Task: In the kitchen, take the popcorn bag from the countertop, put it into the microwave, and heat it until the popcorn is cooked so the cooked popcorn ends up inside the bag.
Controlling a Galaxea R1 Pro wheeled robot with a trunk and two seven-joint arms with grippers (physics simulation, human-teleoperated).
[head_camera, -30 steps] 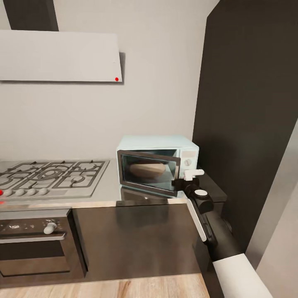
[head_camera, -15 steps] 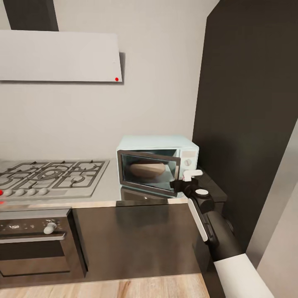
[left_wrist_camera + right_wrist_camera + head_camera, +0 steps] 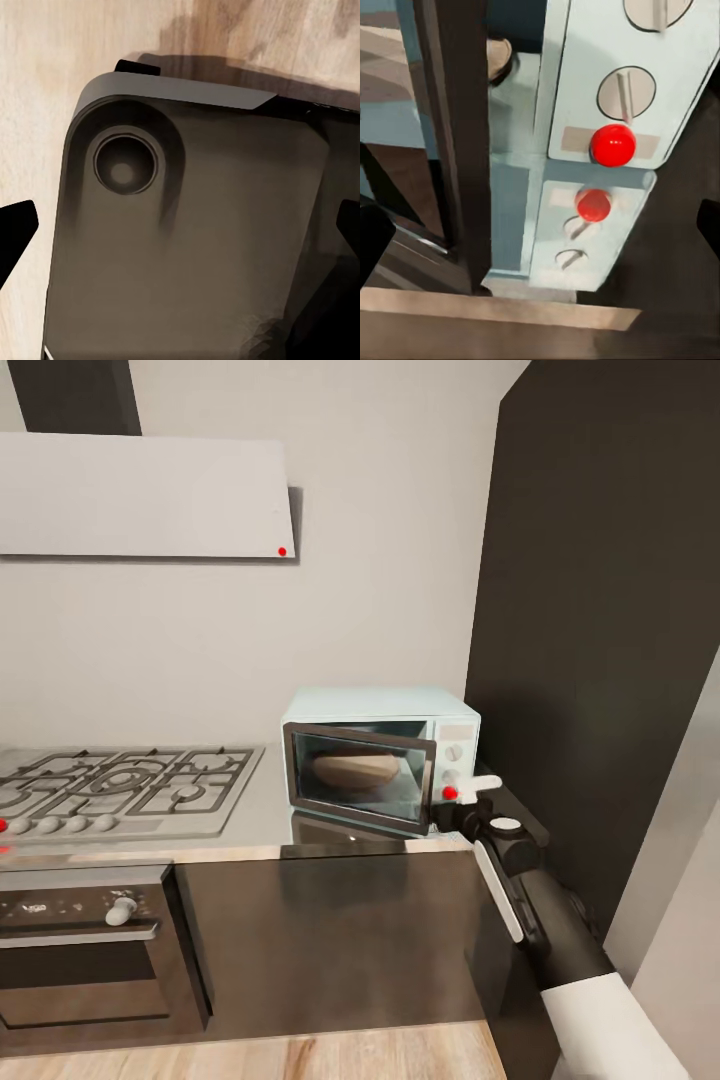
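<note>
My right claw (image 3: 470,792) is right by the microwave (image 3: 380,768), at its knob panel, next to a red button (image 3: 613,145). It looks open and holds nothing. The popcorn bag (image 3: 354,769) sits inside the microwave, behind the door that is open a crack.

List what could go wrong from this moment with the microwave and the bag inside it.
1. The microwave door stands slightly ajar, with the popcorn bag behind it. Heating probably won't start, or the bag stays uncooked, unless it is shut first.
2. The right tool sits at the side panel by the red button. A small slip could hit a knob instead.
</note>
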